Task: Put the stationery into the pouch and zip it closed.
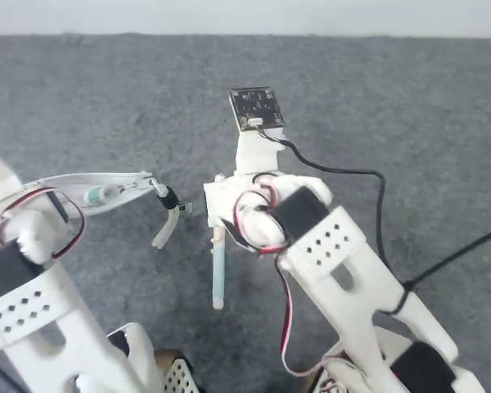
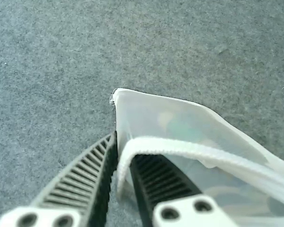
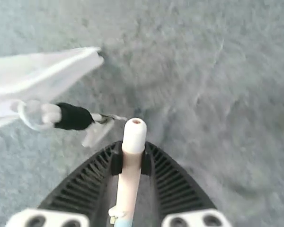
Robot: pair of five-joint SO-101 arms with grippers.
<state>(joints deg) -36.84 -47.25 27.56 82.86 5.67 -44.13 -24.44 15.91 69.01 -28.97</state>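
A translucent white pouch [image 1: 94, 195] hangs above the grey carpet, with something greenish faintly visible inside. My left gripper [image 2: 121, 142] is shut on the pouch's [image 2: 180, 127] zipper edge. The black zipper pull [image 1: 168, 198] sits at the pouch end facing the other arm, and a pale strap [image 1: 165, 229] hangs from it. My right gripper [image 3: 131, 158] is shut on a white and pale blue pen [image 3: 132, 139]. The pen's tip lies a short way from the pouch [image 3: 38, 75]. In the high view the pen [image 1: 218, 266] hangs below the right gripper [image 1: 221, 217].
Grey carpet [image 1: 393, 106] covers the whole surface. A black cable [image 1: 344, 170] runs from the right arm's wrist camera board [image 1: 256, 108] off to the right. Both arm bases stand at the near edge.
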